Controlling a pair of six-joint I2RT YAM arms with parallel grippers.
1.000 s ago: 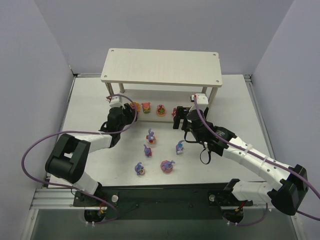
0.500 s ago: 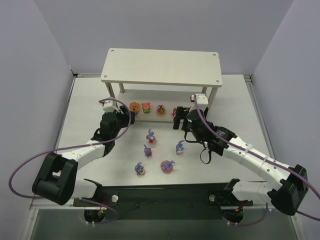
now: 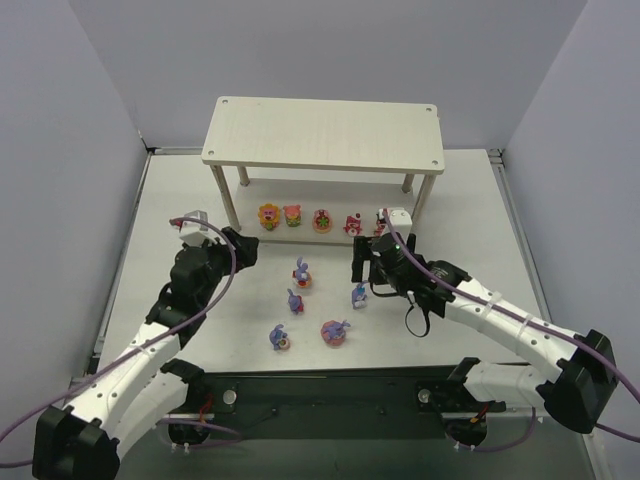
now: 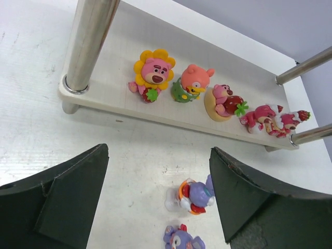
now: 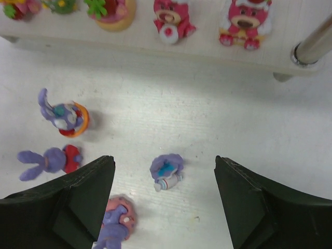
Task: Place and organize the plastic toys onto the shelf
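Note:
The shelf (image 3: 322, 133) stands at the back of the table. Several red, pink and yellow plastic toys (image 3: 293, 215) stand in a row on its lower tier (image 4: 119, 52), among them a sunflower bear (image 4: 153, 72) and a pink bear (image 5: 244, 21). Several purple bunnies (image 3: 295, 300) lie scattered on the table in front. My left gripper (image 3: 240, 250) (image 4: 158, 192) is open and empty, with one bunny (image 4: 196, 196) on the table below, close to its right finger. My right gripper (image 3: 362, 262) (image 5: 165, 202) is open above another bunny (image 5: 167, 170), apart from it.
The shelf's metal legs (image 4: 91, 41) (image 5: 314, 46) stand at the corners of the lower tier. More bunnies (image 5: 65, 115) (image 5: 49, 158) lie left of my right gripper, one on a pink base (image 5: 116, 220). Grey walls close in the table's sides.
My left gripper let go of the sunflower bear on the lower tier, opened wide and drew back toward the near left. My right gripper backed off from the shelf toward the bunnies.

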